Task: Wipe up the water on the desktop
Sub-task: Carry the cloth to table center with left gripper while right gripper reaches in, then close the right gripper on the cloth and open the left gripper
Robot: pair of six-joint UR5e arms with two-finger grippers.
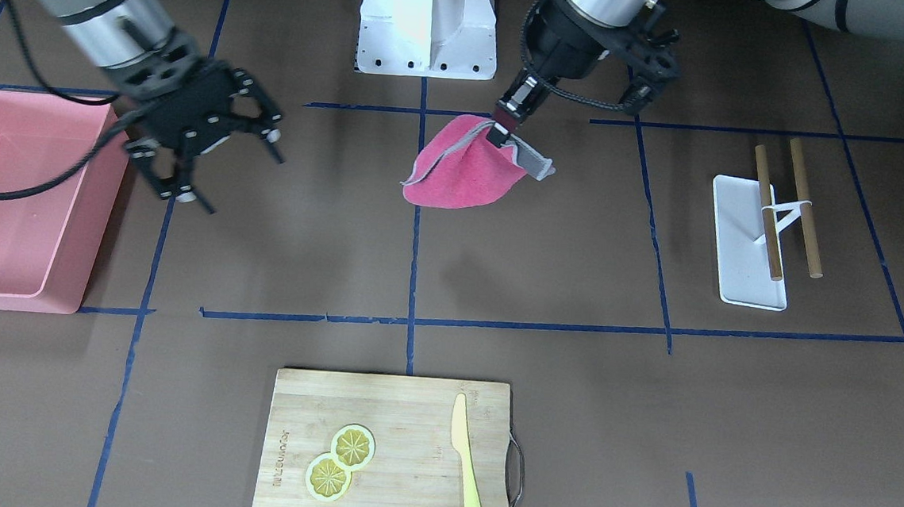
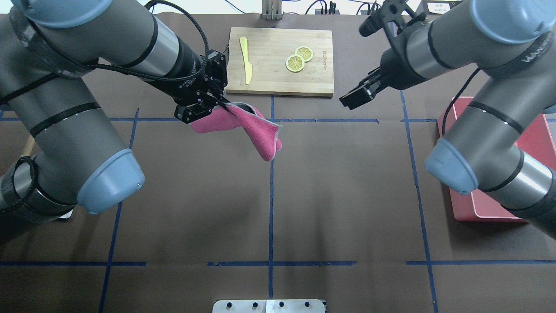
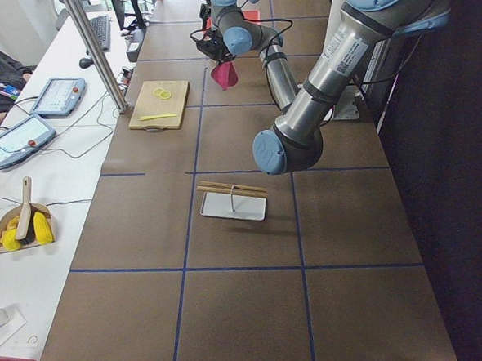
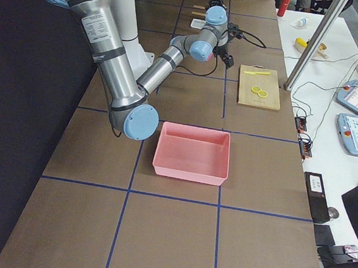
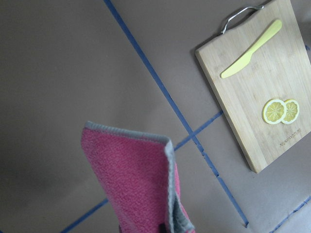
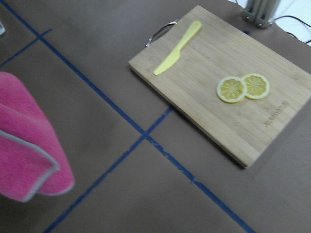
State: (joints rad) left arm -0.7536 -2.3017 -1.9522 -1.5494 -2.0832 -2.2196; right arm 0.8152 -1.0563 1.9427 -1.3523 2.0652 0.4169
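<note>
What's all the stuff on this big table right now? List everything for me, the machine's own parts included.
desktop: one, brown with blue tape lines, under everything
cloth: one, pink with grey edging, hanging above the desktop's middle
cutting board: one, light wood, on the side away from the robot
lemon slices: two, yellow, overlapping on the cutting board
knife: one, pale yellow, on the cutting board beside the slices
bin: one, pink, on the robot's right
tray: one, white, on the robot's left
rods: two, brown, across the tray
water: none visible
left arm: one, grey and blue, jaws shut on the cloth
right arm: one, grey and blue, jaws open, holding nothing
</note>
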